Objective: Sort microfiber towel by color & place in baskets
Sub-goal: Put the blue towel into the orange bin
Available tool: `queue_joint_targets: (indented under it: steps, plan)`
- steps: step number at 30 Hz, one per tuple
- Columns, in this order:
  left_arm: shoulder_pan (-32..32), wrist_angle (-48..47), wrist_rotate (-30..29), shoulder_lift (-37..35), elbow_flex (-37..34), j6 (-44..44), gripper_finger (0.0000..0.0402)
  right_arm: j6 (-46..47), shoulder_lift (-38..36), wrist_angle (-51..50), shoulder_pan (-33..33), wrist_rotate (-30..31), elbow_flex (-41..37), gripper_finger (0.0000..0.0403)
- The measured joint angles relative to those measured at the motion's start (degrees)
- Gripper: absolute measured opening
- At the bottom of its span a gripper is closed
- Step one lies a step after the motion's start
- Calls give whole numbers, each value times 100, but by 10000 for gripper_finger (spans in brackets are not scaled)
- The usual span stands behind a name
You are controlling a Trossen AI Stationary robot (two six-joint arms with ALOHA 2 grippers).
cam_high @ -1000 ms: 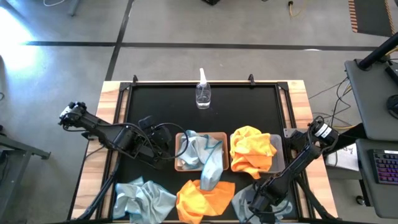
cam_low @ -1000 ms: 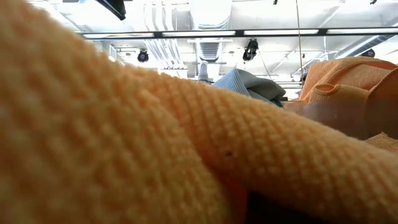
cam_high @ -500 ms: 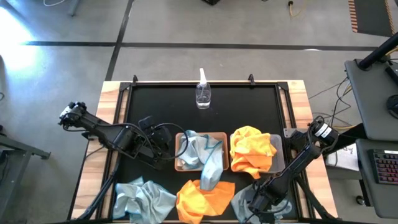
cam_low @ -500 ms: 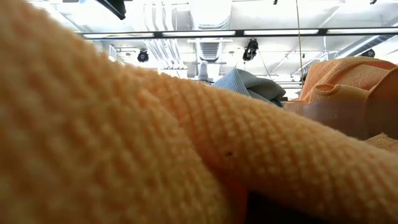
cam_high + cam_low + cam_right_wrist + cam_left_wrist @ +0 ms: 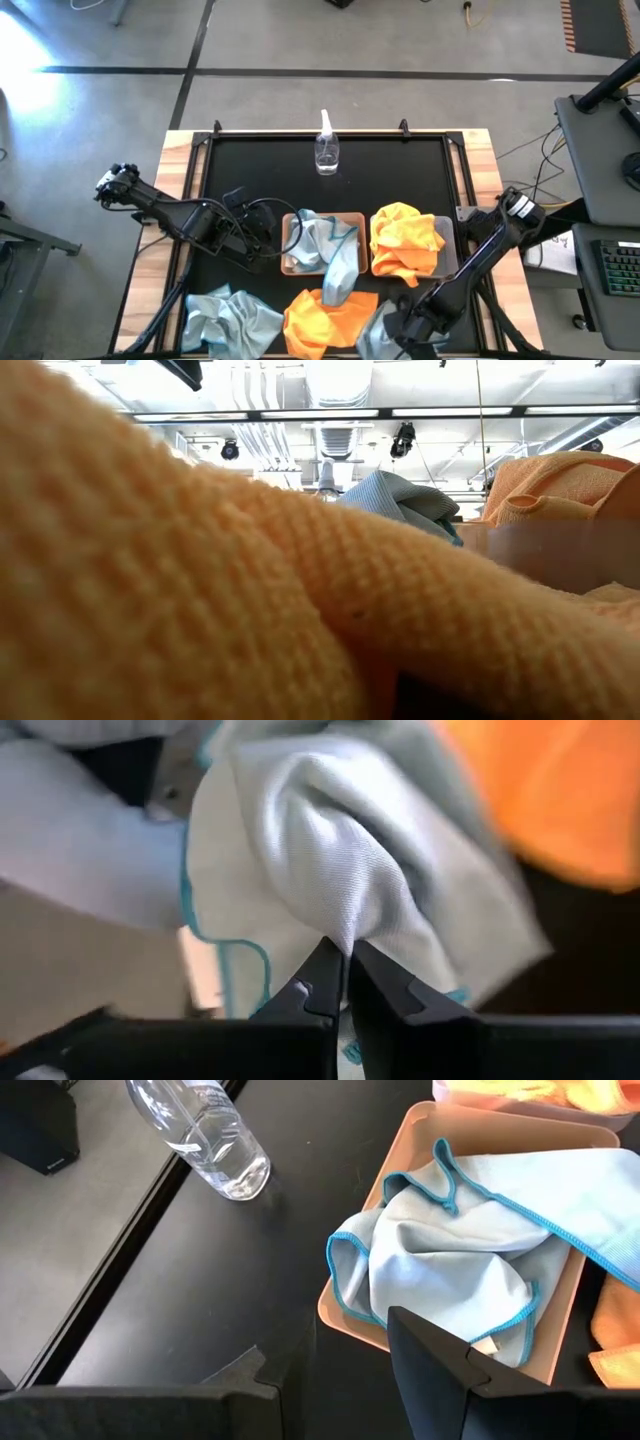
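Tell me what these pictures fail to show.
- Low view: an orange towel against the lens blocks the table.
- High view: the right pincer sits behind its own arm.
- High view: orange towels cover the grey basket floor.
- Left wrist view: tan basket partly hidden by the pincer.

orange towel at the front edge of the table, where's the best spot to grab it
Pinch a raised fold of the orange towel from straight above. It lies crumpled, so its ridges stand proud. Choose its left half: a blue-grey towel drapes over its top from the tan basket, and the right end effector crowds its right.
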Motion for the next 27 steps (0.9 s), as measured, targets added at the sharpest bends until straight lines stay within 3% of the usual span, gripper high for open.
queue_joint_targets:
  steps: [4, 8, 15, 27]
  plan:
    - [-11, -5, 2, 0, 0, 0, 113, -433, -11, -776, -116, 1026, 505, 10]
    - [-11, -3, 2, 0, -4, 0, 113, -782, -19, -1390, -207, 2528, 969, 9]
    - [-9, 13, 4, 0, -296, 0, 113, -1455, -32, -1415, -421, 4792, 1492, 9]
    - [-9, 37, 23, 0, -1229, -692, 113, -2347, -35, -1400, -1125, 6649, 2123, 9]
